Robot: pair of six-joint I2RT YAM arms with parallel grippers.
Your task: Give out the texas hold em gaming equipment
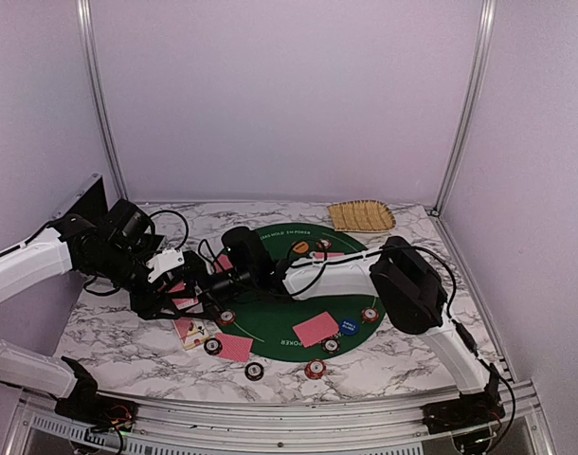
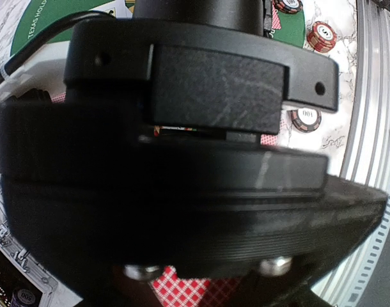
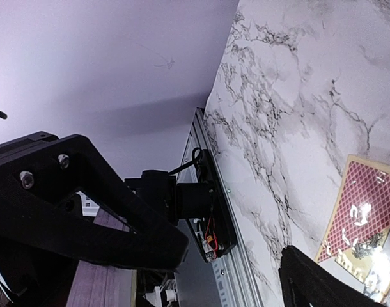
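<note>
On the green mat (image 1: 270, 327) and the table (image 1: 128, 332) by its near rim, red-backed cards (image 1: 316, 329), chips (image 1: 315, 369) and a blue button (image 1: 348, 326) lay dealt out, yet the jaws of the left gripper (image 1: 180, 284) were partly open and those of the right gripper (image 1: 218, 282) spread wide, so distribution seemed unfinished.

Mat (image 2: 21, 39) rdg "TEXAS HOLD"; chip (image 2: 307, 118) mkd "100".
</note>
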